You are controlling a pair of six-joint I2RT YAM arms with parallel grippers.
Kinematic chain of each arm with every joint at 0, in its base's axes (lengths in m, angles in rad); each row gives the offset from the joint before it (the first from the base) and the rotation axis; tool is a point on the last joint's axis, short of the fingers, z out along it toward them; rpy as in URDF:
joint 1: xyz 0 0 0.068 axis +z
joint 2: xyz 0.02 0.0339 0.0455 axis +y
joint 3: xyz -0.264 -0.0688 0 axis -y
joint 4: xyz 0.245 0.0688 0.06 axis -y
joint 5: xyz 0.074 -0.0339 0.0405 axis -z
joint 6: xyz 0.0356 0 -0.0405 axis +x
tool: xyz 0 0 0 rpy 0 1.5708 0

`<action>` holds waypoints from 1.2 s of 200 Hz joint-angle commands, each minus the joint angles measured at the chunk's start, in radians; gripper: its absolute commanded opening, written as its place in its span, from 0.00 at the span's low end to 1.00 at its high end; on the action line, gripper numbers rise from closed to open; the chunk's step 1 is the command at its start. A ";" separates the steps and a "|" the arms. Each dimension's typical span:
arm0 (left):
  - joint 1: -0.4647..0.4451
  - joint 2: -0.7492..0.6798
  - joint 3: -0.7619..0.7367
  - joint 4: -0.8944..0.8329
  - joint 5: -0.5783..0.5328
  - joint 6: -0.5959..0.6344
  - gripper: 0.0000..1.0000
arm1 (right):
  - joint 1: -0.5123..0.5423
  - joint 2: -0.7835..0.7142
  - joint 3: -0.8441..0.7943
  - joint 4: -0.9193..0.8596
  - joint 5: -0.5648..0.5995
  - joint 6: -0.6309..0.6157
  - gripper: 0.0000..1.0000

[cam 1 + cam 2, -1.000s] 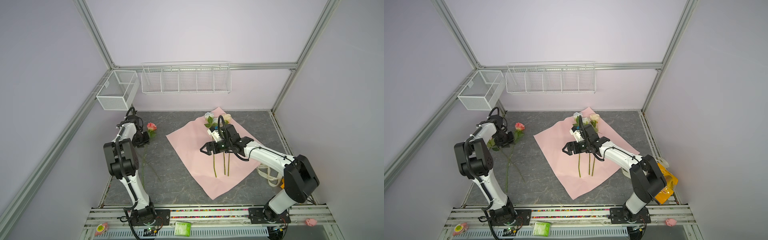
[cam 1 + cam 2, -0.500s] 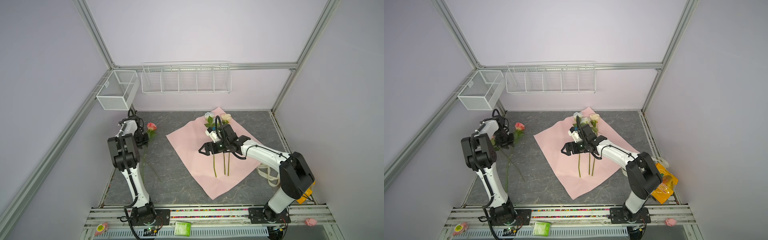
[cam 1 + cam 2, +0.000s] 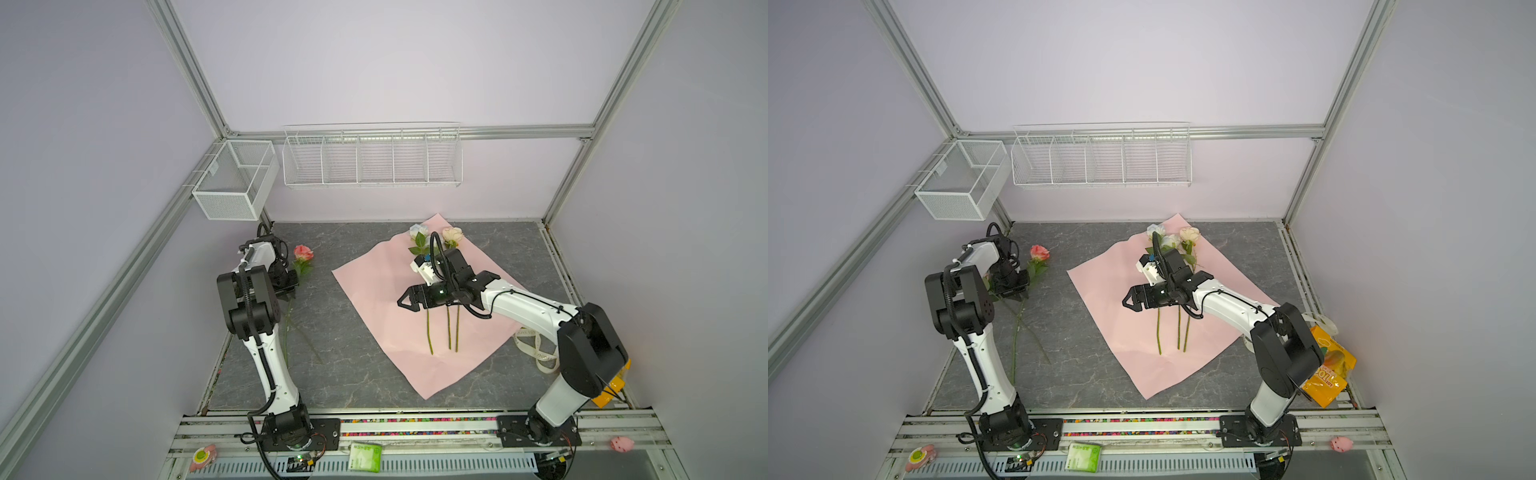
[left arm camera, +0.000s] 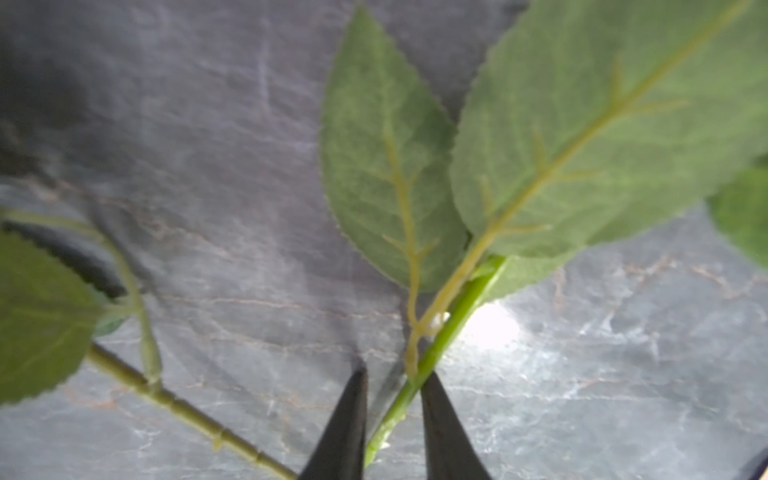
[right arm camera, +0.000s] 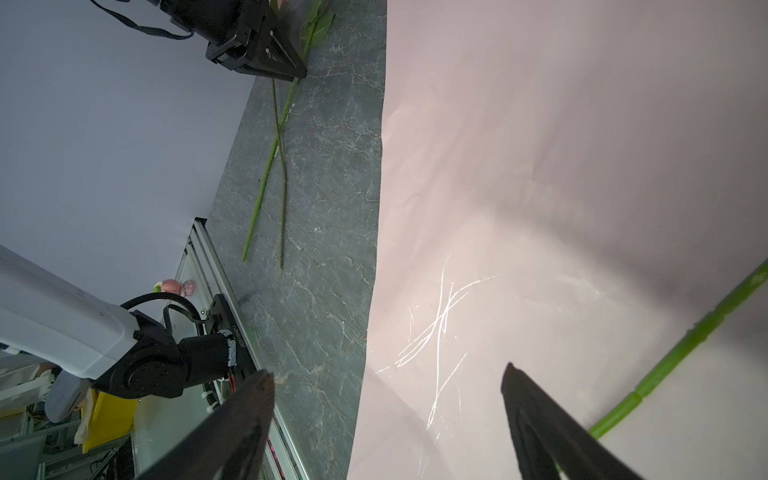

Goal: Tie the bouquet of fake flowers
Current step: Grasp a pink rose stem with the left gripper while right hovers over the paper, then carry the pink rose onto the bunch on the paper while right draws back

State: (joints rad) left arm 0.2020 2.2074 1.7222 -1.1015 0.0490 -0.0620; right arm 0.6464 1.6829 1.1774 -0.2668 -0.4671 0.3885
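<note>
Three bouquet roses (image 3: 452,235) lie on pink paper (image 3: 374,299) on the bench (image 3: 332,332), by the wide-open, empty right claw (image 3: 405,302). Far left, the left claw (image 4: 395,374) narrowly straddles a fourth rose's stem (image 4: 442,345), unclamped; the thin stem may slip out.

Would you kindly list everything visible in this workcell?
table: one, grey marble, beneath everything
paper sheet: one, pink, table centre
roses: three, pale blue, white, cream, on the sheet
pink rose: one, table left
second stem: one, green, crossing it
ribbon: one, cream, table right
snack bag: one, orange-yellow, front right
wire baskets: two, white, on walls
packet: one, green, front rail
left gripper: black, narrowly open astride pink rose's stem
right gripper: black, wide open above sheet
</note>
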 commanded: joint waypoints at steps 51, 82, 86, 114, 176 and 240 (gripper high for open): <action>-0.142 -0.065 -0.200 0.078 0.113 -0.081 0.03 | 0.004 -0.090 -0.055 -0.031 0.056 -0.036 0.89; -0.200 -0.146 -0.318 0.164 0.147 -0.155 0.00 | 0.005 -0.125 -0.079 -0.041 0.082 -0.040 0.89; -0.206 -0.158 -0.330 0.174 0.153 -0.164 0.00 | 0.004 -0.129 -0.081 -0.042 0.085 -0.040 0.89; -0.233 -0.254 -0.377 0.210 0.175 -0.209 0.00 | 0.004 -0.162 -0.098 -0.051 0.128 -0.046 0.89; -0.250 -0.503 -0.403 0.294 0.353 -0.280 0.00 | -0.003 -0.287 -0.162 -0.025 0.294 -0.018 0.89; -0.411 -0.553 -0.309 0.297 0.427 -0.317 0.00 | -0.062 -0.432 -0.220 -0.083 0.504 0.015 0.89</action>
State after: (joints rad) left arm -0.1509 1.6512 1.3483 -0.8162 0.4290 -0.3435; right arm 0.6285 1.3140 0.9874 -0.3111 -0.0841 0.3767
